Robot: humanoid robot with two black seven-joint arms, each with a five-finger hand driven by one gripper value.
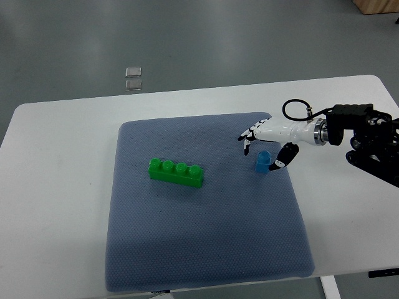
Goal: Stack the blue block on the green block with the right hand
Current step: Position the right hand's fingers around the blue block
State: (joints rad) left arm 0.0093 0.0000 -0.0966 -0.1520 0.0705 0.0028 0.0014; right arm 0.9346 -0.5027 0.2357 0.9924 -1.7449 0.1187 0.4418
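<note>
Right hand (267, 142): enters from 3 o'clock, fingers spread and curving down around the blue block (263, 162), thumb just beside its right face; you cannot yet call it a firm grasp, and the block sits on the mat. Blue block: small, single stud, at the hand's 6 o'clock, directly under the palm. Green block (176, 172): four studs, long axis running roughly 10-to-4 o'clock, lying well apart from the blue block at its 9 o'clock. Your carry will run leftward across open mat. Grey-blue mat (206, 249): covers the centre of the white table (56, 205); nothing stands between the two blocks. Left hand: not visible. Floor at 12 o'clock: two small pale squares (133, 78), irrelevant to you.
</note>
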